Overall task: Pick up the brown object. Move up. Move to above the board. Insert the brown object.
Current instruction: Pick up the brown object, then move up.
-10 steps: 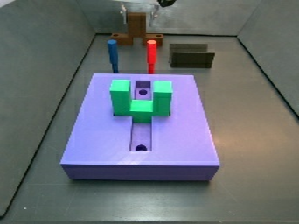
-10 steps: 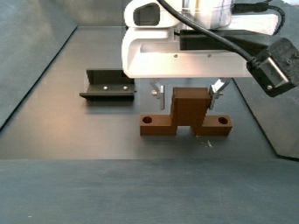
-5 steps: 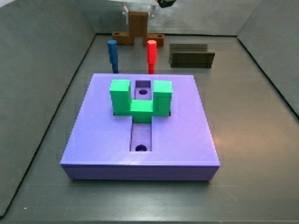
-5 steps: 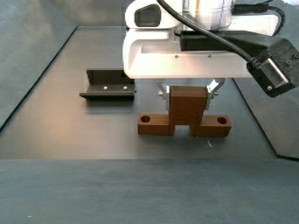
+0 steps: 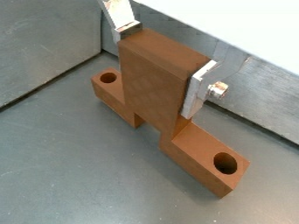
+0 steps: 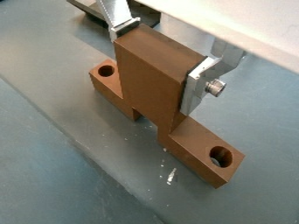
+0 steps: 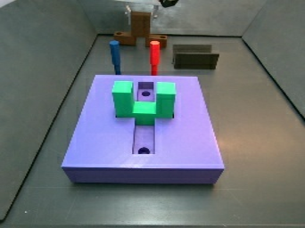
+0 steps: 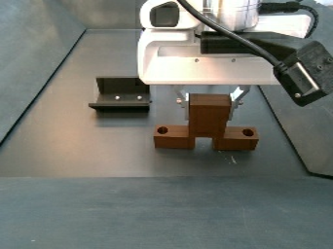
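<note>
The brown object (image 5: 163, 101) stands with its bar upright between the gripper (image 5: 162, 66) fingers, both silver plates (image 6: 201, 77) pressed against its sides, so the gripper pinches it. Its crosspiece (image 8: 204, 138), with a round hole near each end, sits at or just above the grey floor (image 8: 117, 165). The fixture (image 8: 119, 95) stands near. In a side view the board (image 7: 143, 134) with its green block (image 7: 144, 99) lies well apart from the gripper (image 7: 143, 16), beyond blue (image 7: 116, 53) and red (image 7: 155, 55) pegs and a dark box (image 7: 195, 57)

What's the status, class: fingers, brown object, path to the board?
Gripper at the far wall, fingers shut on the brown object. Board holds the green block. Red peg, blue peg between.
</note>
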Available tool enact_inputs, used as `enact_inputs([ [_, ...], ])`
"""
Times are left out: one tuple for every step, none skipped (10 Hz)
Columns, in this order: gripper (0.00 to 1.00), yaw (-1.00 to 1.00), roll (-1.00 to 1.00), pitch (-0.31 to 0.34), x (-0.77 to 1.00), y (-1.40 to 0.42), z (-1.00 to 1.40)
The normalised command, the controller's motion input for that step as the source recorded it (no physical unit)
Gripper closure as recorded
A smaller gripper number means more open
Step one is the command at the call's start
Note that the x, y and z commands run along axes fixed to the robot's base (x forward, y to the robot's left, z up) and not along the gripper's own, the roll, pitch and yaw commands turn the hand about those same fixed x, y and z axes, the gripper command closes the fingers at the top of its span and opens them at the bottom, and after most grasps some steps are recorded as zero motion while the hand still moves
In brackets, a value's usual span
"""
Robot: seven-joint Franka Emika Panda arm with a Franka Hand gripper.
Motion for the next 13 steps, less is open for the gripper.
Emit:
enact_inputs([
  [1.00,0.00,0.00,0.000,0.00,0.00,0.00],
  [1.00,0.00,0.00,0.000,0.00,0.00,0.00],
  [1.00,0.00,0.00,0.000,0.00,0.00,0.00],
  [1.00,0.00,0.00,0.000,0.00,0.00,0.00],
  [1.00,0.00,0.00,0.000,0.00,0.00,0.00],
  [1.00,0.00,0.00,0.000,0.00,0.00,0.00],
  [1.00,0.00,0.00,0.000,0.00,0.00,0.00],
  [1.00,0.00,0.00,0.000,0.00,0.00,0.00],
  [1.00,0.00,0.00,0.000,0.00,0.00,0.00],
  [1.00,0.00,0.00,0.000,0.00,0.00,0.00],
  [1.00,0.00,0.00,0.000,0.00,0.00,0.83],
  [1.00,0.00,0.01,0.017,0.02,0.03,0.79],
  [1.00,0.00,0.02,0.053,-0.01,0.02,0.57],
])
